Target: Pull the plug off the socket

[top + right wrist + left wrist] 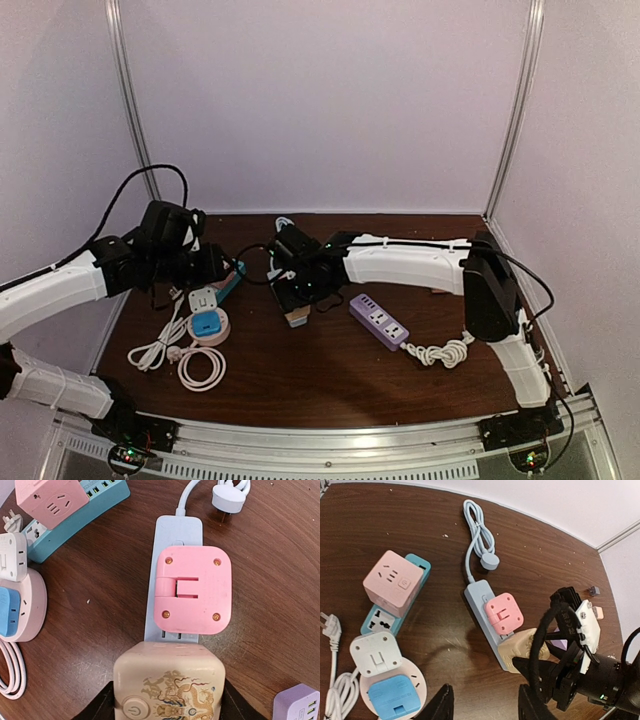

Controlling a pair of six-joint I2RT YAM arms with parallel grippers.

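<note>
Flanking beige plug [167, 680] | right hand [165, 702], both sides | plug in blue strip [177, 530]

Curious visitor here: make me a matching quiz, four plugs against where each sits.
1 flat pink square plug
2 pink cube socket
3 bright blue square plug
4 beige dragon-print cube plug

A teal power strip
B round pale pink socket base
C pale blue power strip, middle
D that strip's end, in the right pincer

Pairs: 1-C, 2-A, 3-B, 4-D
</note>
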